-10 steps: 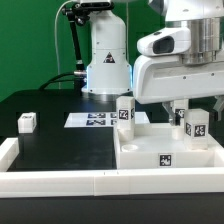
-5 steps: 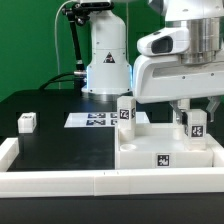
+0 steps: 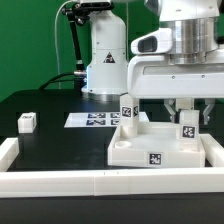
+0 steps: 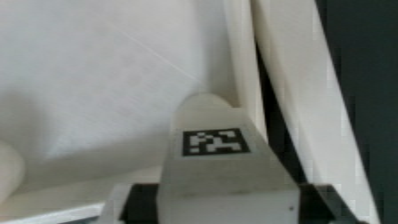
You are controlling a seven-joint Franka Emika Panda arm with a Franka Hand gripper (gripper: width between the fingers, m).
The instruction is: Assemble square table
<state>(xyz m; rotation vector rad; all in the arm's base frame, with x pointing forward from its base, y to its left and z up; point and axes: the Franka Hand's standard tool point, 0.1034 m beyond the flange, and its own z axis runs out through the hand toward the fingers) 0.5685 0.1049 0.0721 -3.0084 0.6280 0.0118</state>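
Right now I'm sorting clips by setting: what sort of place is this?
Most likely a robotics lab test bench: a black table fenced by a low white border rail, a marker board lying flat on it, and a white robot base bolted behind the square tabletop.

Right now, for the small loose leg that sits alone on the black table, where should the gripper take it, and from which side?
Probably from straight above, closing on two opposite side faces of the loose leg. It is a short block resting on the black table with open space all around it, so both sides look reachable.
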